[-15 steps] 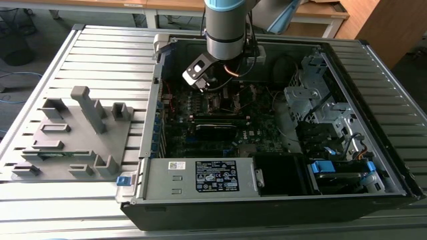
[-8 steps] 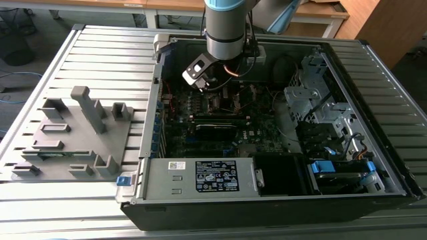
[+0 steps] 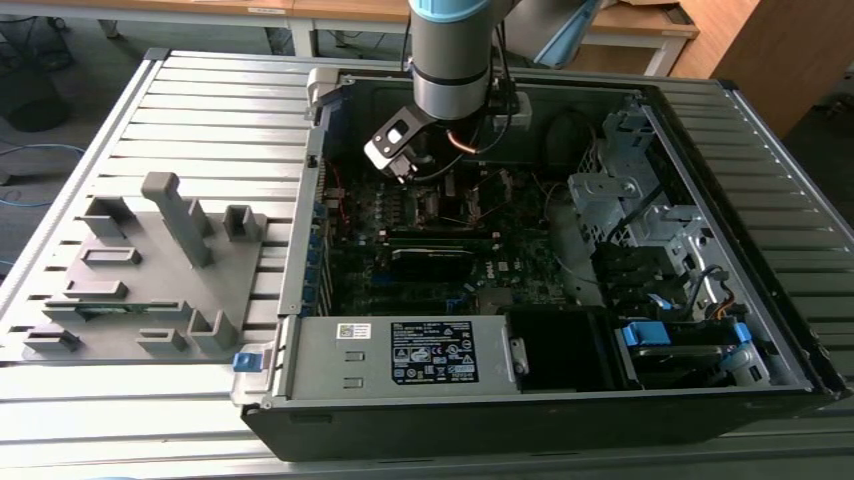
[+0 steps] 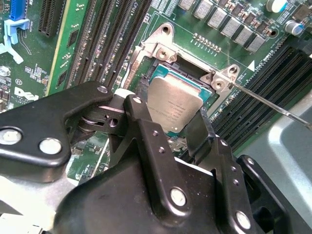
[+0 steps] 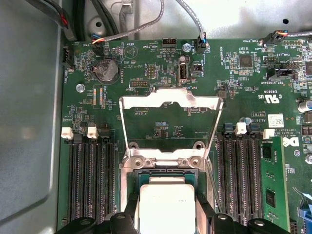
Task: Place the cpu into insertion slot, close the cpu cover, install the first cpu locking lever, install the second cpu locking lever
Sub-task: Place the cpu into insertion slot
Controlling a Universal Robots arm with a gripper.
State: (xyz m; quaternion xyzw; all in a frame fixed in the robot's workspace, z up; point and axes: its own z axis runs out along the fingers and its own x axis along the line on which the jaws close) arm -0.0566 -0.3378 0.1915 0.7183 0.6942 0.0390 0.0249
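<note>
The flat, square, grey-faced cpu (image 4: pixel 174 100) lies over the silver-rimmed square insertion slot (image 4: pixel 163 51) — clasped by the end effector (image 4: pixel 169 114). The thin silvery windowed cpu cover (image 5: pixel 170 99) stands swung open at the slot's hinge.

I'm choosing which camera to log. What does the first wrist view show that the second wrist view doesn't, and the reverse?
First wrist view: the cpu cover standing open, and a coin battery. Second wrist view: a row of grey square components. Both wrist views: the gripper shut on the cpu at the insertion slot, with memory slots either side.
</note>
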